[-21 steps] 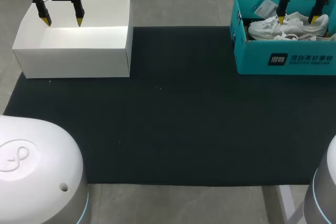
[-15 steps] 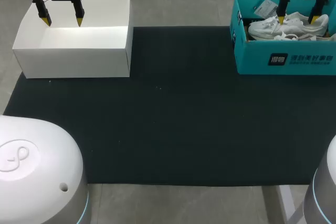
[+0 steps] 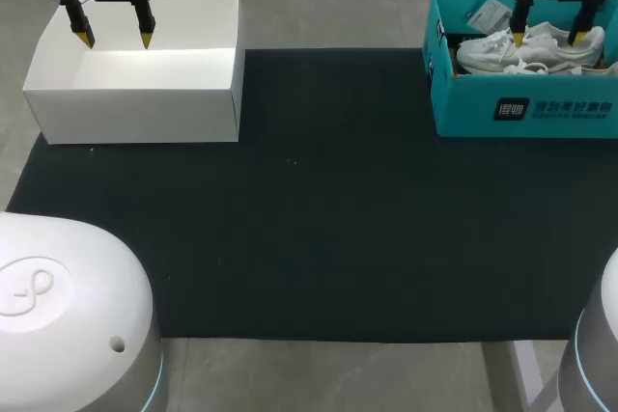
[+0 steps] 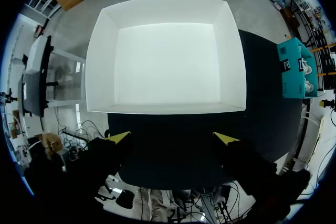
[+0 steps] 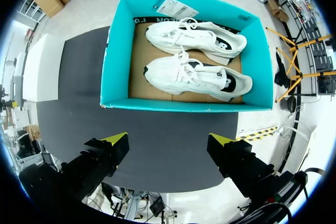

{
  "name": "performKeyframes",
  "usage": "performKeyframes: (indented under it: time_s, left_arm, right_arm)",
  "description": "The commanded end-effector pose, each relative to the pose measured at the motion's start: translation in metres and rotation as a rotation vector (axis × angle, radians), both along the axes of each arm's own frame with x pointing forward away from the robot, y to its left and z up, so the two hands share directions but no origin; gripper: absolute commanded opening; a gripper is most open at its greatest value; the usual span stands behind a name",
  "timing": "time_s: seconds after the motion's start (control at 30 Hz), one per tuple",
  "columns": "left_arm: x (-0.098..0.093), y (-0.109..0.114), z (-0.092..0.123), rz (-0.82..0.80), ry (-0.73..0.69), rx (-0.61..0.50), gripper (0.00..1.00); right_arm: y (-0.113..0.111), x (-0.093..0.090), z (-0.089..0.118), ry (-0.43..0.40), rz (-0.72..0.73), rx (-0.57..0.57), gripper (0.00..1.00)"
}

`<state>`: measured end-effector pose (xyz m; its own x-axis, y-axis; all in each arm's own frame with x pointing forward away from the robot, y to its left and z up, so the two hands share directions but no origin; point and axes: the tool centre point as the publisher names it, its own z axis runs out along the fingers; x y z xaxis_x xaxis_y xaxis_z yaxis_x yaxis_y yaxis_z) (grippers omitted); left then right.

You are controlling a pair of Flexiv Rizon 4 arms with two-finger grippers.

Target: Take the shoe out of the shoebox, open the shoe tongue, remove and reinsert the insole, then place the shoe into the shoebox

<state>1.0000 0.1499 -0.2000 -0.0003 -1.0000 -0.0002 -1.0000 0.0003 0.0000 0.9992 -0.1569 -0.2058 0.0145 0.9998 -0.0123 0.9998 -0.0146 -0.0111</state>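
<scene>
Right wrist view looks down into the teal shoebox (image 5: 184, 104) at the tabletop's far right corner, where the nearer shoe (image 5: 194, 77) lies beside a second shoe (image 5: 197, 38). The right gripper (image 5: 169, 139) hovers above, fingers spread and empty. That nearer shoe looks light and soft-sided with loose laces, so the firmer heel collar seems the safest pinch.

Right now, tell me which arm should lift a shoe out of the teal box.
Right. The right hand hangs open above the teal shoebox holding the white shoes; the left hand is open over the empty white box across the mat.
</scene>
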Motion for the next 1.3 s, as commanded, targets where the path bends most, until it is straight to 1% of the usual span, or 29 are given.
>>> performKeyframes:
  time_s: [0.03, 0.1, 0.17, 0.23, 0.27, 0.33, 0.37, 0.43, 0.63, 0.83, 1.0, 1.13, 1.2, 1.23, 1.3]
  left_arm:
    - [0.000, 0.000, 0.000, 0.000, 0.000, 0.000, 1.00]
    - [0.000, 0.000, 0.000, 0.000, 0.000, 0.000, 1.00]
    - [0.000, 0.000, 0.000, 0.000, 0.000, 0.000, 1.00]
    - [0.000, 0.000, 0.000, 0.000, 0.000, 0.000, 1.00]
    - [0.000, 0.000, 0.000, 0.000, 0.000, 0.000, 1.00]
    - [0.000, 0.000, 0.000, 0.000, 0.000, 0.000, 1.00]
    - [0.000, 0.000, 0.000, 0.000, 0.000, 0.000, 1.00]
    - [0.000, 0.000, 0.000, 0.000, 0.000, 0.000, 1.00]
    - [0.000, 0.000, 0.000, 0.000, 0.000, 0.000, 1.00]
    - [0.000, 0.000, 0.000, 0.000, 0.000, 0.000, 1.00]
    - [0.000, 0.000, 0.000, 0.000, 0.000, 0.000, 1.00]
    - [0.000, 0.000, 0.000, 0.000, 0.000, 0.000, 1.00]
    - [0.000, 0.000, 0.000, 0.000, 0.000, 0.000, 1.00]
    - [0.000, 0.000, 0.000, 0.000, 0.000, 0.000, 1.00]
    - [0.000, 0.000, 0.000, 0.000, 0.000, 0.000, 1.00]
  right_arm:
    - [-0.022, 0.017, -0.009, 0.006, -0.007, -0.015, 1.00]
    - [-0.036, 0.023, -0.012, 0.000, 0.001, -0.013, 1.00]
    - [-0.050, 0.029, -0.014, -0.022, -0.015, -0.049, 1.00]
    - [-0.062, 0.035, -0.016, -0.029, -0.017, -0.045, 1.00]
    - [-0.070, 0.039, -0.018, -0.044, -0.027, -0.067, 1.00]
    - [-0.081, 0.045, -0.021, -0.043, -0.047, -0.088, 1.00]
    - [-0.086, 0.047, -0.022, -0.053, -0.063, -0.092, 1.00]
    - [-0.095, 0.050, -0.027, -0.048, -0.097, -0.114, 1.00]
    - [-0.124, 0.054, -0.050, -0.030, -0.215, -0.099, 1.00]
    - [-0.146, 0.056, -0.062, -0.070, -0.258, -0.085, 1.00]
    - [-0.161, 0.063, -0.073, -0.090, -0.251, -0.099, 1.00]
    - [-0.172, 0.069, -0.079, -0.116, -0.212, -0.073, 1.00]
    - [-0.176, 0.072, -0.084, -0.105, -0.200, -0.073, 1.00]
    - [-0.179, 0.073, -0.086, -0.105, -0.186, -0.040, 1.00]
    - [-0.184, 0.075, -0.091, -0.093, -0.183, -0.070, 1.00]
